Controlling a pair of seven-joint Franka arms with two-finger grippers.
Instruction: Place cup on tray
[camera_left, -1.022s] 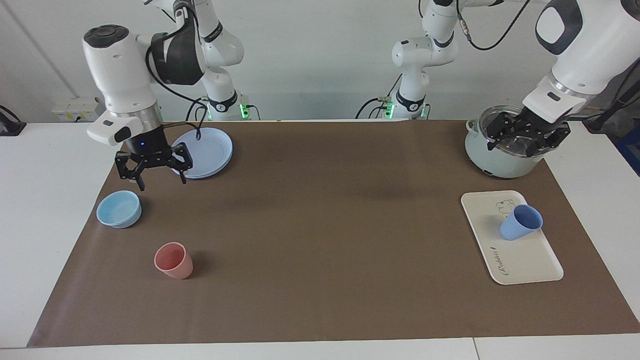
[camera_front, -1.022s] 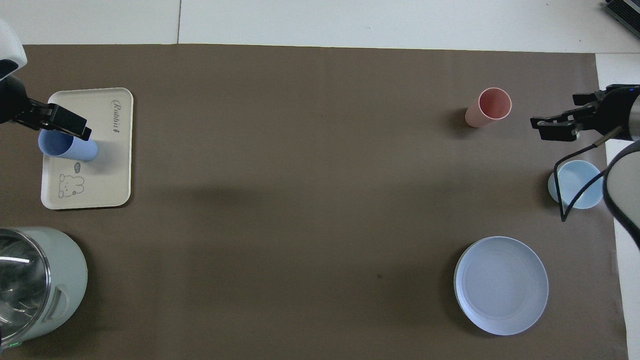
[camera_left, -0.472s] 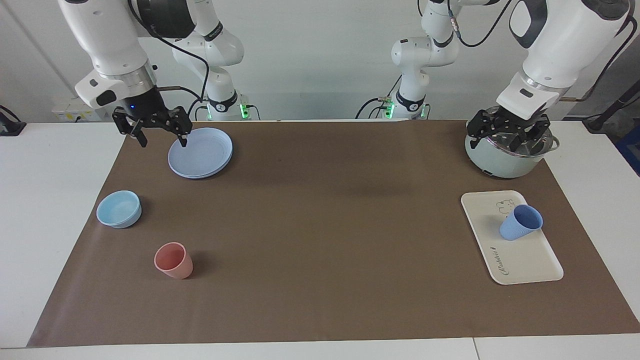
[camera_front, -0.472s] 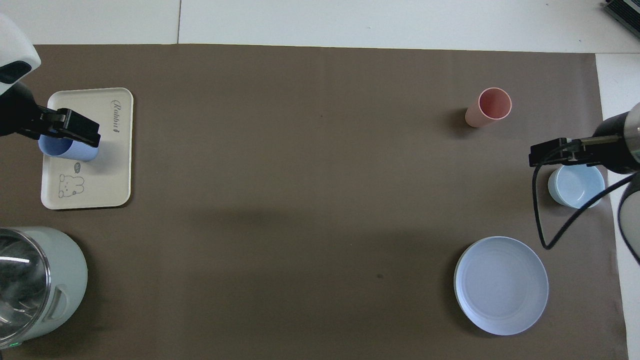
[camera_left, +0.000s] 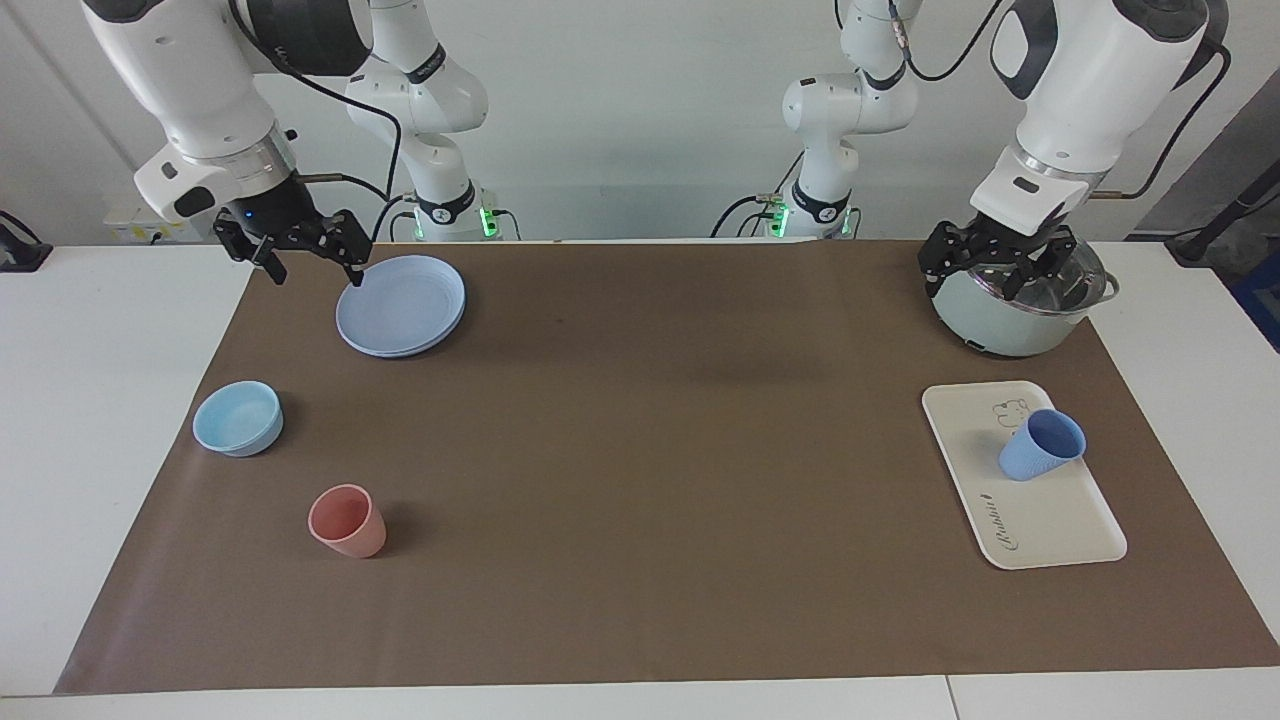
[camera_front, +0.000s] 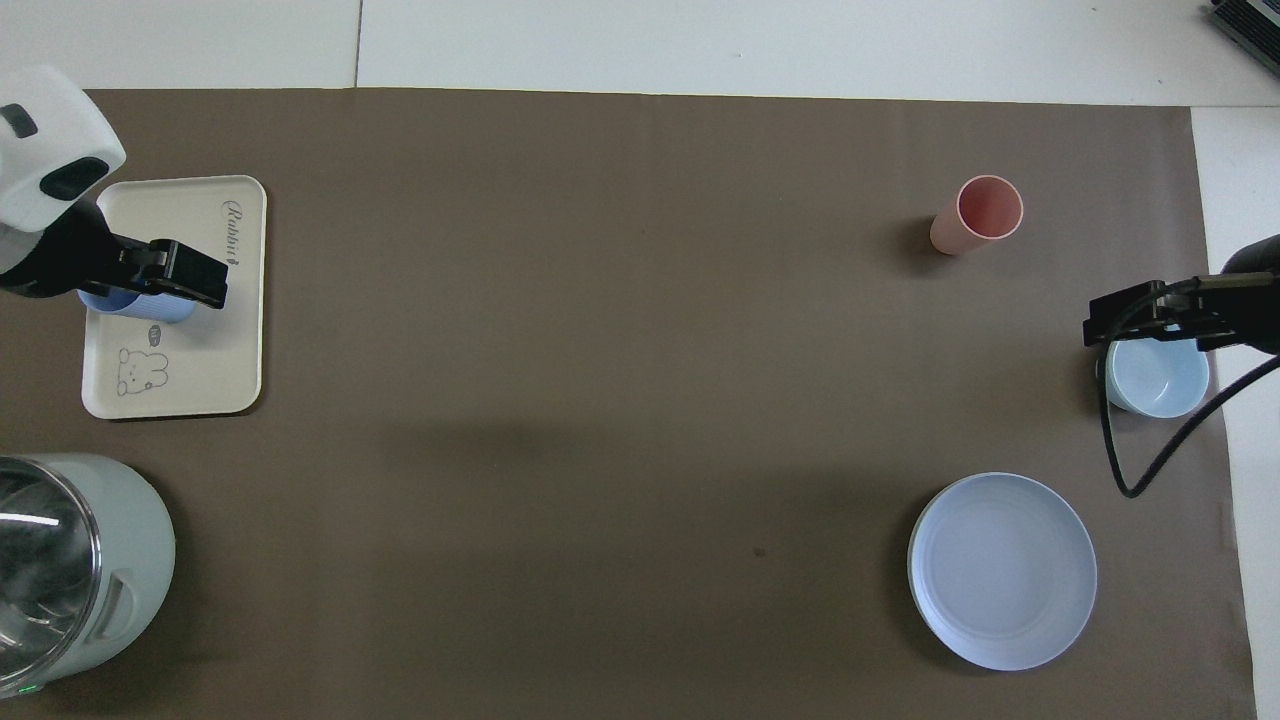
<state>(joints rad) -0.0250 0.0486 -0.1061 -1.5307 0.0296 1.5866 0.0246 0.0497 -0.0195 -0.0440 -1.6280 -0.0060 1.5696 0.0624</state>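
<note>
The periwinkle-blue cup (camera_left: 1040, 446) stands on the cream-white tray (camera_left: 1040, 525) at the left arm's end of the table, beside the bear drawing. My left gripper (camera_left: 995, 272) is open and empty, raised high and well apart from the cup. In the overhead view the left gripper (camera_front: 160, 282) covers most of the cup (camera_front: 140, 309) on the tray (camera_front: 185, 375). My right gripper (camera_left: 312, 265) is open and empty, raised at the right arm's end; in the overhead view the right gripper (camera_front: 1135, 318) is over the light-blue bowl's rim.
A pale-green pot (camera_left: 1010, 315) (camera_front: 75, 570) stands nearer to the robots than the tray. At the right arm's end are a round blue plate (camera_left: 400, 305) (camera_front: 1000, 570), a light-blue bowl (camera_left: 238, 418) (camera_front: 1155, 378) and a salmon-pink cup (camera_left: 347, 520) (camera_front: 975, 215).
The right gripper has risen and drawn back toward the robots, and the left gripper has moved sideways at the same height, both staying open. The cup has stayed in place on the tray.
</note>
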